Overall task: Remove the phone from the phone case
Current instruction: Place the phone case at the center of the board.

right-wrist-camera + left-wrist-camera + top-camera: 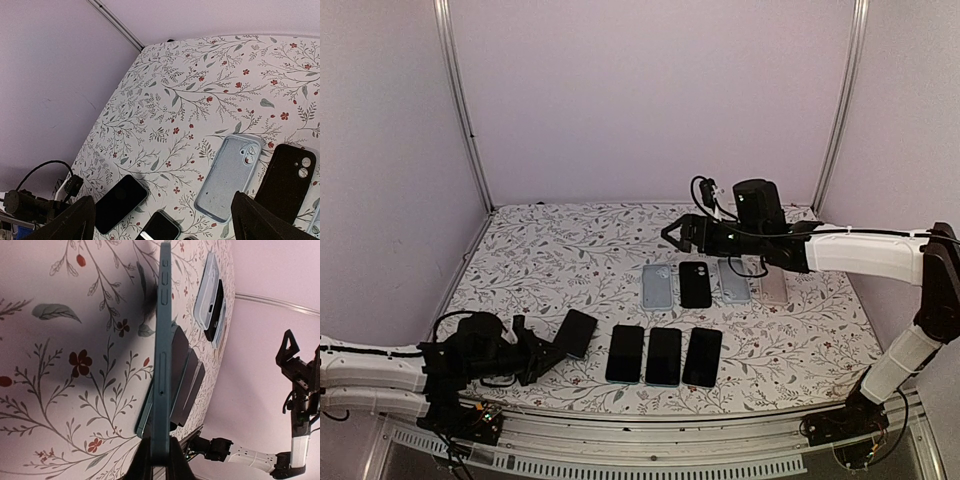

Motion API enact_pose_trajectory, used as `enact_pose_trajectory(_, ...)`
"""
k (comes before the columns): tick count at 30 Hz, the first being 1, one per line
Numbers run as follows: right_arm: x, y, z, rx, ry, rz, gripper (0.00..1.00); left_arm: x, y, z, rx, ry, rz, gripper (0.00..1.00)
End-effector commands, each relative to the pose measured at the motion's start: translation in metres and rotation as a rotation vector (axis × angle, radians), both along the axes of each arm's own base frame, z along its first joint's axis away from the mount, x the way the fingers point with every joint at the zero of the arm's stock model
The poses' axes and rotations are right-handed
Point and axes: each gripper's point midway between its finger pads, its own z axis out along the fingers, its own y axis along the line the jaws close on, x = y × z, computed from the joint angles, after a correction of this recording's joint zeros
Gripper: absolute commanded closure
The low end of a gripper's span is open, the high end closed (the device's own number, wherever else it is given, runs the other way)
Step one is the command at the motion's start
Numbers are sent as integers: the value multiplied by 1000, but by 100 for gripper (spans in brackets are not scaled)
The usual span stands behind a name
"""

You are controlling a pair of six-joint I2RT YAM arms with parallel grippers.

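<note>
Teal phone edge-on, pinched by left end effector

The phone is a dark slab with its screen up, in a teal case whose side shows raised buttons. It sits just left of the row of three phones, skewed with its far end leaning toward that row. Its near end is pinched in the left gripper.

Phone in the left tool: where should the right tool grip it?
Probably the free far end of the phone, approached from the right. The left tool pinches its near end across both faces, so the far end and long edges are exposed.
</note>
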Motion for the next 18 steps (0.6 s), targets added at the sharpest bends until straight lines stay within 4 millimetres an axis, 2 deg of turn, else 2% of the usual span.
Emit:
enact_pose_trajectory(1, -4, 0, 15, 19, -52, 12, 3, -10, 1, -11, -15, 82, 33, 90)
enact_pose_trajectory(4, -4, 0, 13, 18, -50, 13, 3, -20, 2, -18, -23, 136, 33, 84)
enact_pose_trajectory(7, -5, 0, 11, 19, -47, 14, 3, -23, 7, -23, -4, 161, 63, 81)
enact_pose_trajectory(10, -6, -1, 9, 21, -43, 13, 3, -26, 7, -26, -8, 176, 63, 73)
enact_pose_trajectory(18, -5, 1, 7, 23, -41, 18, 3, -33, 4, -26, 11, 199, 36, 71)
